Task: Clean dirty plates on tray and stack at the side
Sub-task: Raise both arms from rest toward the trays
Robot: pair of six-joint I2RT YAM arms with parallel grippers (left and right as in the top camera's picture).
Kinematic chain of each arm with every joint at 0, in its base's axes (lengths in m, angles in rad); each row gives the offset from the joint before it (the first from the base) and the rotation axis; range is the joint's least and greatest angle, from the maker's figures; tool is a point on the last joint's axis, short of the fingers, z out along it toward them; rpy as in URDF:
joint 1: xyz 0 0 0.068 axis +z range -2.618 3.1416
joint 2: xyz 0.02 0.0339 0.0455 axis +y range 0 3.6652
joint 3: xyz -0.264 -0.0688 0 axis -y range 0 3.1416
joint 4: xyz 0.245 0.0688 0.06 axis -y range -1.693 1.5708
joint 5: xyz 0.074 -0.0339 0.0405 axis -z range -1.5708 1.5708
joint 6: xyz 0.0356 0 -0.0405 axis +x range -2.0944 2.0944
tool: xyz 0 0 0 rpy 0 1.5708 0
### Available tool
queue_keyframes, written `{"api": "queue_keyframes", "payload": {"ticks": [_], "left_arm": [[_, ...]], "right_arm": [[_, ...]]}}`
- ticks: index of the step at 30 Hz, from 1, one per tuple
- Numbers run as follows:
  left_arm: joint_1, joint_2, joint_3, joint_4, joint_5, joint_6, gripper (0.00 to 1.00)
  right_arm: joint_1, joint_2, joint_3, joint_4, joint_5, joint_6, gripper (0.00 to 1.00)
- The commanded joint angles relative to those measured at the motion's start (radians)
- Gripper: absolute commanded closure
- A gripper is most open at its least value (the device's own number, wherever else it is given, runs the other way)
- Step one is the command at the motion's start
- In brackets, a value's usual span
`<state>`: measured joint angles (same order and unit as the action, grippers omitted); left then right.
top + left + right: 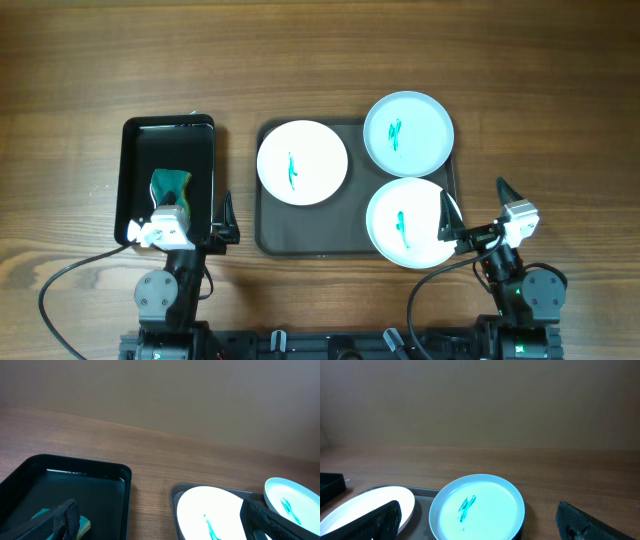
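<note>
The worktop (320, 60) is brown wood with a long grain running left to right. Behind it, my wrist cameras show only a plain beige wall (200, 390).

The big dark grey-brown tray (300, 232) lies in the middle of the worktop. Just to its left is a smaller, glossy black tray (140, 160), set lengthwise away from me.

Three round white plates sit on the big tray, each with a thin teal-green smear at its centre. The left plate (302, 162) lies flat in the far left part. The far-right plate (408, 133) reaches out past the tray's far rim. The near-right plate (405, 223) fills the near right corner, and its edge reaches just past the near rim. The two right-hand plates look to be touching or nearly so, and the left one sits just apart from them.

A green and yellow sponge (170, 185) lies in the near half of the black tray.

My left gripper (162, 517) is spread wide and holds nothing. It hangs at the near right side of the black tray, with one finger above the sponge and the other towards the big tray. My right gripper (477, 205) is also wide apart and empty. It sits at the near right corner of the big tray, with one finger over the edge of the near-right plate and the other out over bare wood.
</note>
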<state>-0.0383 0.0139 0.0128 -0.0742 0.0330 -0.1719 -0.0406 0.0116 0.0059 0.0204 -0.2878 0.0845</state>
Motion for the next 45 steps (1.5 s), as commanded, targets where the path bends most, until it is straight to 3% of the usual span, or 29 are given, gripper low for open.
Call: {"api": "queue_keyframes", "payload": {"ticks": [1, 45], "left_arm": [[0.036, -0.011, -0.007, 0.000, 0.003, 0.060, 0.00], [0.036, -0.010, -0.007, 0.004, 0.003, 0.060, 0.00]], "right_arm": [[0.055, -0.009, -0.002, -0.009, 0.161, 0.021, 0.00], [0.055, -0.007, -0.001, -0.012, 0.158, 0.023, 0.00]]}}
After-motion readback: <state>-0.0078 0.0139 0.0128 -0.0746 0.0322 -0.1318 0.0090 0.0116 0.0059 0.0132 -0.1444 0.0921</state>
